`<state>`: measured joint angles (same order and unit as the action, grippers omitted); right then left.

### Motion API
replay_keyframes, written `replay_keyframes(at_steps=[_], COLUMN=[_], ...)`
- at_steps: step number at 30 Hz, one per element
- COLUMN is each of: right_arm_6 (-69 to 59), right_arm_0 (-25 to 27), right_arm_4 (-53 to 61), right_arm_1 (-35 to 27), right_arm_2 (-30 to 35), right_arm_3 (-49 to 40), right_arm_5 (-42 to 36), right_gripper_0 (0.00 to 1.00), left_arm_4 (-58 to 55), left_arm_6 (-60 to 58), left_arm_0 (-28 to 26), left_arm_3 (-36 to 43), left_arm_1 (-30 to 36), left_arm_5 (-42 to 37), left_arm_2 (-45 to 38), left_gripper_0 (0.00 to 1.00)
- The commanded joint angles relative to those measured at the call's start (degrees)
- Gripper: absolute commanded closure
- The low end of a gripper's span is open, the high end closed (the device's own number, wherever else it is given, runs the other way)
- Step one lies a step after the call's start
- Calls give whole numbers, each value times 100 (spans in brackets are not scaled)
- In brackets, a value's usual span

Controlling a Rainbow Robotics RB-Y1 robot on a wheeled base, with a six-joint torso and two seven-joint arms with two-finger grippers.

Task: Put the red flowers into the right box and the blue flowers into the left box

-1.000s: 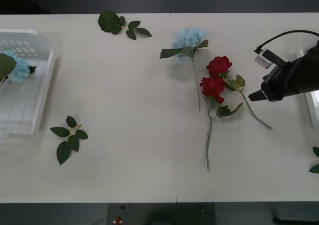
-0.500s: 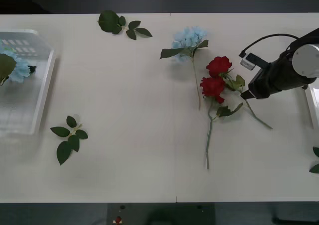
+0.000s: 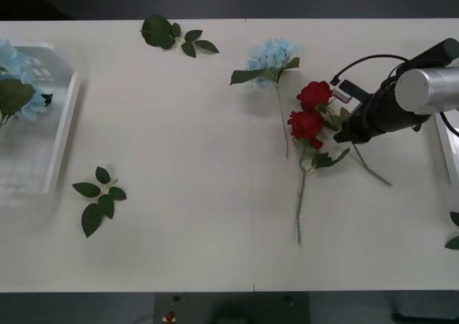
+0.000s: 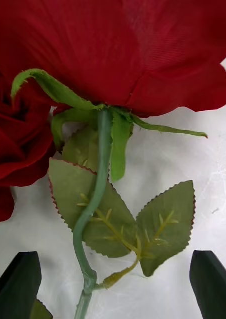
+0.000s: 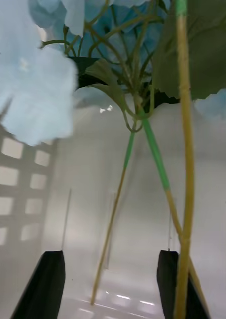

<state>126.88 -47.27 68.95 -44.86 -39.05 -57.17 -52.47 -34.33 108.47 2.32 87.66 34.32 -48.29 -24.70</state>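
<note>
Two red roses (image 3: 310, 110) lie touching, stems apart, on the counter (image 3: 201, 252), so the right hand (image 3: 343, 134), spread open astride one stem (image 4: 90, 209) under its bloom, risks dragging the neighbour along or pinching only leaves.

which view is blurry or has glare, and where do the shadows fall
Left wrist view: the nearest pale blue petals are soft and out of focus, and bright patches glare off the left box wall. Right wrist view: the rose stem and leaves are sharp, while the open right claw tips are dark. Front view: even light, faint soft shadows beside the roses on the table.
</note>
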Motion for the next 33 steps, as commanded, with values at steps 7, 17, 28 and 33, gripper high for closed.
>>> replay_keyframes(at_steps=[7, 17, 28, 33], right_arm_6=[-93, -128, -199, -225], right_arm_0=[-143, -143, -573, -679], right_arm_4=[-207, -215, 1165, 1885], right_arm_1=[91, 100, -1051, -1983], right_arm_2=[64, 73, 214, 222], right_arm_3=[75, 75, 101, 118], right_arm_5=[35, 35, -642, -817], right_gripper_0=[80, 100, 100, 100], left_arm_4=[-1542, -2992, -3792, -3827], left_arm_6=[464, 886, 834, 297], left_arm_0=[76, 357, 1157, 1693], left_arm_3=[577, 726, 1447, 1535], left_arm_1=[137, 137, 163, 163], left_arm_5=[-1859, -3380, -4285, -4179], left_arm_2=[-914, -1433, -791, 0], left_gripper_0=[0, 0, 0, 0])
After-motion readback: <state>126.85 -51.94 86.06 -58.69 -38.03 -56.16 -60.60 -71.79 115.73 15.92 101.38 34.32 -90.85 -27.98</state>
